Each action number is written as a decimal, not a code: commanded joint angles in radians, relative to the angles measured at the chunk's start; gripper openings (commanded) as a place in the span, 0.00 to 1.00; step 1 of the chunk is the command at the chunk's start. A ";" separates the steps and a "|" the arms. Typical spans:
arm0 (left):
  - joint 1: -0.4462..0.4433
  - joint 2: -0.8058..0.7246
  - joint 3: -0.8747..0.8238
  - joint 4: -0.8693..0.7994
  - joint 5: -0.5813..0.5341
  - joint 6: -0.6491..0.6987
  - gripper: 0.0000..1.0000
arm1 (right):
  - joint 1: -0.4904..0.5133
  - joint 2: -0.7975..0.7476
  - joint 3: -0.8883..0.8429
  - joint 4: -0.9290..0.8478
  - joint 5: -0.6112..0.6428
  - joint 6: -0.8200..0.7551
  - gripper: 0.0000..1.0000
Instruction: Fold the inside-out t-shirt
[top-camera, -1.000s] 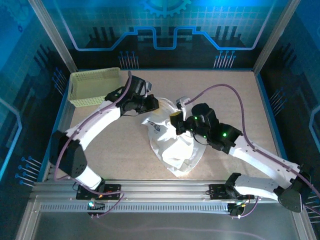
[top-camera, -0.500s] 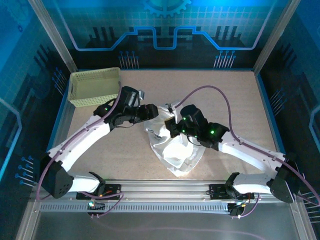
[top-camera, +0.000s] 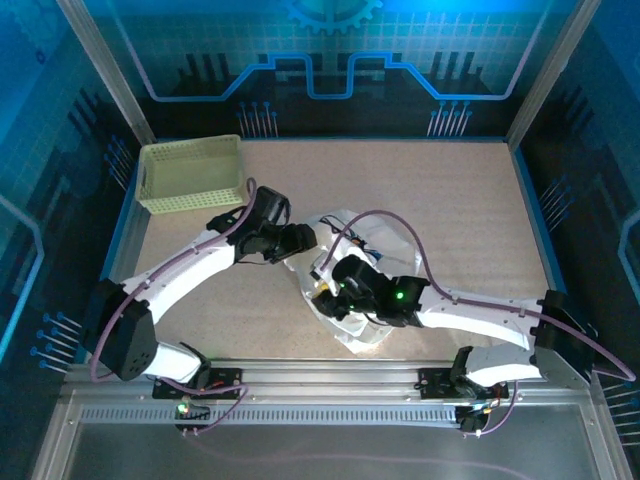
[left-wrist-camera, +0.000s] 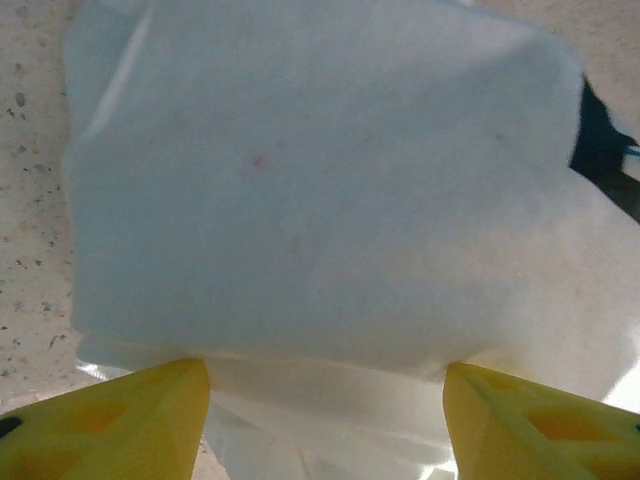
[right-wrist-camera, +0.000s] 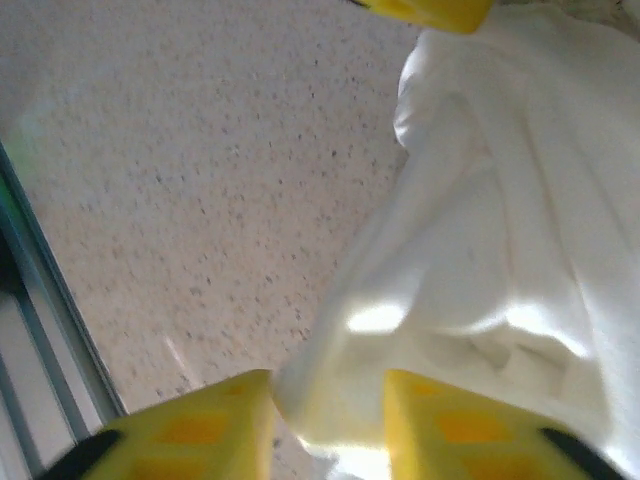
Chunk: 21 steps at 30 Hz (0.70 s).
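The white t-shirt (top-camera: 382, 250) lies bunched in the middle of the table. My left gripper (top-camera: 305, 240) is at its far left edge. In the left wrist view its yellow fingers (left-wrist-camera: 150, 410) stand wide apart and the gripper (left-wrist-camera: 325, 375) is open, with the t-shirt (left-wrist-camera: 320, 200) spread under and ahead of it. My right gripper (top-camera: 322, 290) sits at the shirt's near left edge. In the right wrist view the gripper (right-wrist-camera: 325, 385) is open, and a fold of the t-shirt (right-wrist-camera: 500, 200) bulges into the gap between its fingers.
A pale yellow-green lattice basket (top-camera: 190, 172) stands at the far left corner. Bare speckled tabletop (right-wrist-camera: 200, 180) stretches left of the shirt to the metal rail (right-wrist-camera: 40, 330) at the near edge. The right arm's purple cable (top-camera: 400, 225) arches over the shirt.
Both grippers have opened. The right gripper has moved left and toward the near edge along the shirt. The left arm has dropped lower, and the shirt has sunk onto the table.
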<state>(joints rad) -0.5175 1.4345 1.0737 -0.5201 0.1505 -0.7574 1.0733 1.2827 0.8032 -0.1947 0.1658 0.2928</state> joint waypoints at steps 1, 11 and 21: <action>-0.009 0.001 -0.011 -0.025 -0.048 0.035 0.62 | -0.015 -0.074 -0.009 -0.038 0.071 0.043 0.46; -0.060 -0.109 -0.080 -0.052 -0.175 0.047 0.59 | -0.158 -0.038 0.019 -0.058 0.020 0.114 0.62; -0.109 -0.191 -0.277 0.172 -0.046 -0.050 0.60 | -0.193 0.113 0.070 -0.025 0.027 0.143 0.52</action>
<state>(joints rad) -0.6209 1.2205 0.8249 -0.4576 0.0299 -0.7700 0.8967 1.3811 0.8455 -0.2344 0.1833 0.4137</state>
